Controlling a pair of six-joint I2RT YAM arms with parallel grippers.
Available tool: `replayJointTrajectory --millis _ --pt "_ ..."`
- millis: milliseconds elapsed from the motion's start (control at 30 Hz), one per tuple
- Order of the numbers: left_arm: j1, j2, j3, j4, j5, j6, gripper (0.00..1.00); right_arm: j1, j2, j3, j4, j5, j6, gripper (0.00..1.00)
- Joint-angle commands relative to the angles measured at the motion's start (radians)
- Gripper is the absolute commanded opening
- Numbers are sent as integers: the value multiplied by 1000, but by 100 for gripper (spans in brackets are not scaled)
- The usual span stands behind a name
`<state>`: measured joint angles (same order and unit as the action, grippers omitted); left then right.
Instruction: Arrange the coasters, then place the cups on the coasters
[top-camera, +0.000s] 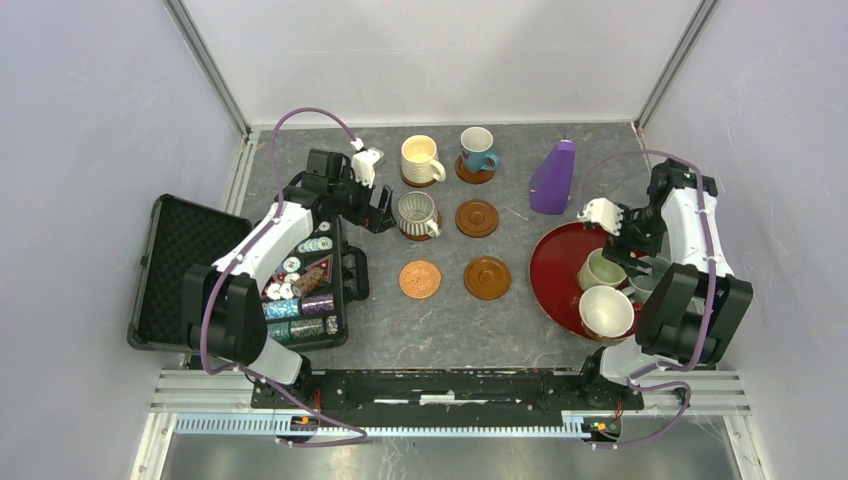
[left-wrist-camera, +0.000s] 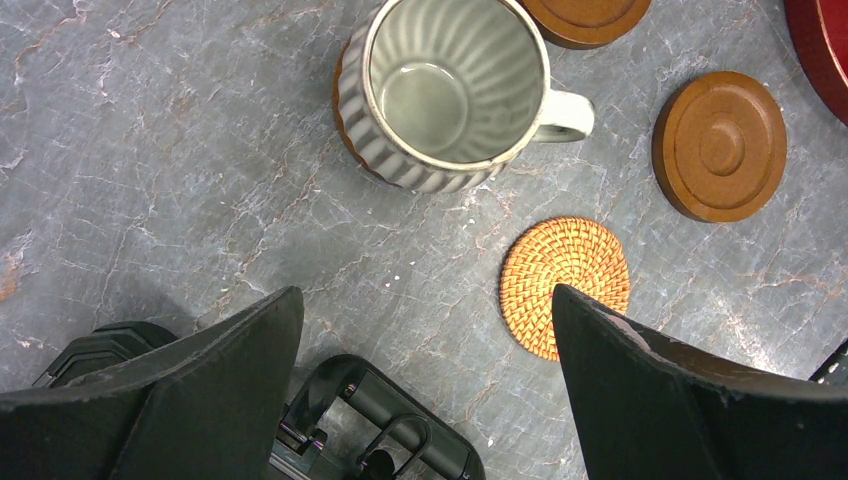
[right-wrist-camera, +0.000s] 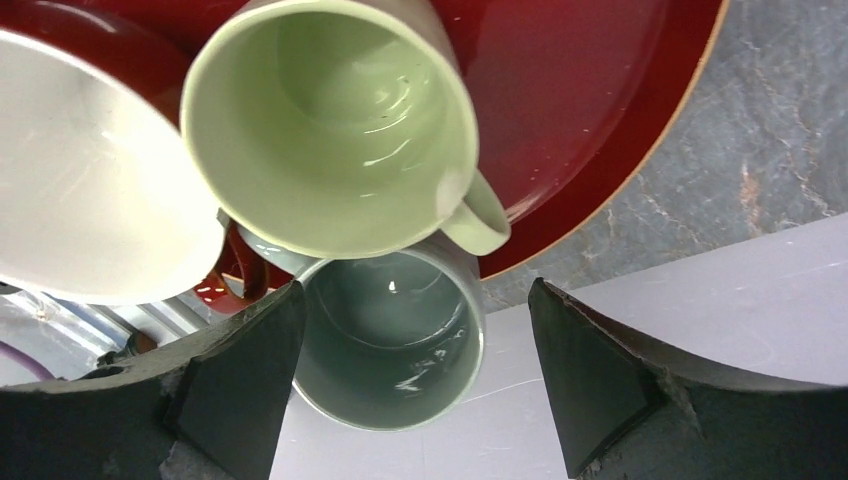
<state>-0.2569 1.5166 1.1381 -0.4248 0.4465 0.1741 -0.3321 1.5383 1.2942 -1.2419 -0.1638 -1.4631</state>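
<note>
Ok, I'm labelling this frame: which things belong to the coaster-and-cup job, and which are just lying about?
Job: woven coaster, two bare wooden coasters; cream mug, blue mug, striped mug, each on a coaster; green mug, white mug in the red tray; grey-blue mug beside them.
Lying about: purple cone, black case, poker chips.

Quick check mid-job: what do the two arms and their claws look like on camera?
The left arm and right arm have white link covers between chunky black joints, each with a looping purple cable. The left claw and right claw have two wedge-shaped, matte black fingers, scuffed at the edges.
</note>
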Motion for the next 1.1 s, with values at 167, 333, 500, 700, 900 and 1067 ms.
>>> replayJointTrajectory --millis 167,333,500,700,900,1067 --pt "-2 18 52 21 -9 44 100 19 -45 -59 -6 6 -26 90" --pt "-2 15 52 23 -16 44 100 35 -53 -98 49 7 -6 91" --pt "-2 4 42 21 -23 43 100 52 -54 -125 87 -1 14 92" --pt "-2 -7 35 20 -37 39 100 87 -47 -127 150 -43 104 93" --pt "-2 -11 34 17 -42 37 100 136 3 -91 201 -95 243 93" --pt "-2 -14 37 14 -46 36 100 175 33 -22 166 -173 303 93"
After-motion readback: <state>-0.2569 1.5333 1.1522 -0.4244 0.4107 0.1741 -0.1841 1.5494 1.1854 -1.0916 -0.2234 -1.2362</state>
